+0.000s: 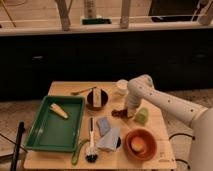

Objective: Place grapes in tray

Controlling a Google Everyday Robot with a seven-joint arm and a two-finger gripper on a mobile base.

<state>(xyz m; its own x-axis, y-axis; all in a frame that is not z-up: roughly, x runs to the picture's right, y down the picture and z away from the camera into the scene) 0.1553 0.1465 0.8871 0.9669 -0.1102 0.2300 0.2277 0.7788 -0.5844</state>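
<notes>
The grapes (119, 113), a small dark bunch, lie on the wooden table right of centre, between the dark bowl and a pale green object. My gripper (129, 111) hangs down from the white arm and sits right at the grapes' right end, close to the table top. The green tray (46, 134) stands at the left of the table, well to the left of the grapes, with a yellow corn cob (58, 111) inside it.
A dark bowl (97, 99) with food stands between tray and grapes. A white cup (121, 86), a spoon (82, 91), a pale green object (142, 116), an orange bowl (139, 144), a blue cloth (107, 133) and a white-handled brush (90, 146) crowd the table.
</notes>
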